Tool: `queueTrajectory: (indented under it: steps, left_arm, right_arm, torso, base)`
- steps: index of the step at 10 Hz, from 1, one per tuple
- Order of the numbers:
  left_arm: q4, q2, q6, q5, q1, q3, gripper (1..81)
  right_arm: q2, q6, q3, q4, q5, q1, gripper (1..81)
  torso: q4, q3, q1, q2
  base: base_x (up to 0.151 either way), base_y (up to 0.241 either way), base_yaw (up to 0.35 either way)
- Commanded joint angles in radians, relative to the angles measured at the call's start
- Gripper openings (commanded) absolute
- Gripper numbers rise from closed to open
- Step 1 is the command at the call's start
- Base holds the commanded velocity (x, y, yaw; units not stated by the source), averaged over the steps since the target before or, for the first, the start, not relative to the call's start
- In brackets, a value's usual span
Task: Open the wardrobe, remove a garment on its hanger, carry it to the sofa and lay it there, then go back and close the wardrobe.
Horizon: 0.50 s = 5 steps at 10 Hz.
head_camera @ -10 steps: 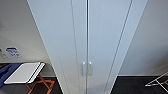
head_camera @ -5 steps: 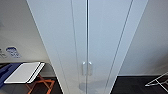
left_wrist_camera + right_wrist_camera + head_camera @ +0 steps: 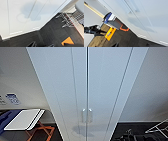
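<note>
2 wardrobe [image 3: 86, 84] doors shut (head view shows handles [image 3: 86, 115]); jaws' state unclear.

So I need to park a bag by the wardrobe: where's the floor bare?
Bare dark floor lies along the wardrobe base. Crowded: white wire rack on one side, folding table with orange legs on the other.

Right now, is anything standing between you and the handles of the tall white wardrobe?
Nothing visible does. The tall white two-door wardrobe faces the head camera with both doors shut, and its two slim silver handles are uncovered. The white folding table with orange legs stands off to the left.
</note>
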Motion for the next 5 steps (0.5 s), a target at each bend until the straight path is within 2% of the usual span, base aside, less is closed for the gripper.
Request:
queueTrajectory:
  steps: [1, 3, 5]
  left_arm:
    - [-0.064, -0.001, -0.003, 0.142, -0.23, 0.003, 81.1]
    - [-0.072, 0.048, -0.014, 0.207, -0.313, -0.052, 81.1]
    - [-0.078, 0.08, -0.02, 0.216, -0.372, -0.077, 81.1]
  right_arm:
    - [0.046, 0.047, -0.003, 0.014, -0.041, 0.183, 81.1]
    - [0.101, 0.087, -0.037, 0.008, -0.046, 0.223, 81.1]
    - [0.143, 0.103, -0.065, 0.013, -0.046, 0.269, 81.1]
  torso:
    - [0.0, 0.0, 0.0, 0.0]
    - [0.0, -0.001, 0.0, 0.0]
    - [0.0, -0.001, 0.0, 0.001]
  base:
    - [0.0, 0.0, 0.0]
    - [0.0, 0.0, 0.0]
    - [0.0, 0.0, 0.0]
